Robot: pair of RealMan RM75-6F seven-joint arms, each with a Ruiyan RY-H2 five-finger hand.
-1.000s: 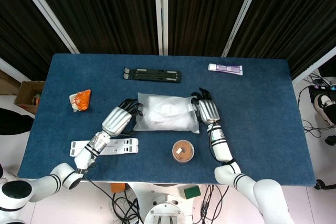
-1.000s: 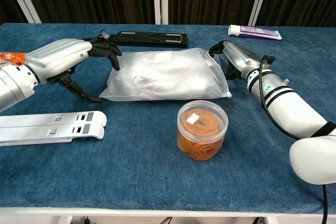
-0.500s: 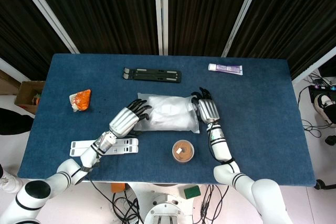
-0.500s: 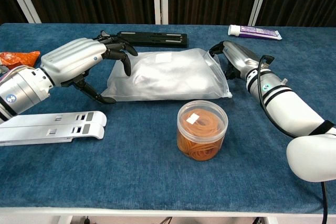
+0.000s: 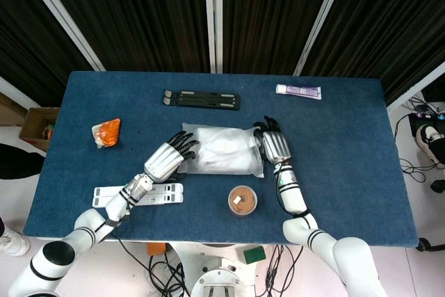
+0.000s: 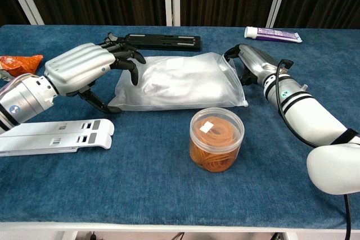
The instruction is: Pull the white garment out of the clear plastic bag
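The clear plastic bag (image 5: 222, 151) (image 6: 180, 82) lies in the middle of the blue table (image 5: 348, 172) with the folded white garment (image 6: 169, 80) inside it. My left hand (image 5: 167, 158) (image 6: 81, 69) arches over the bag's left end. Its fingertips (image 6: 133, 71) touch the top of the bag, and the thumb sits low by the front left corner. My right hand (image 5: 275, 146) (image 6: 253, 63) is at the bag's right end, with its fingers curled over that edge and the thumb below, gripping the plastic.
A round tub of rubber bands (image 6: 216, 139) stands just in front of the bag. A white folded stand (image 6: 56, 135) lies under my left forearm. A black stand (image 5: 201, 99) lies behind the bag, a tube (image 5: 299, 91) at the back right and an orange packet (image 5: 106, 132) at the left.
My left hand has moved a little further right over the bag's left end, and its fingers have come down slightly. The right hand has kept its place at the right edge.
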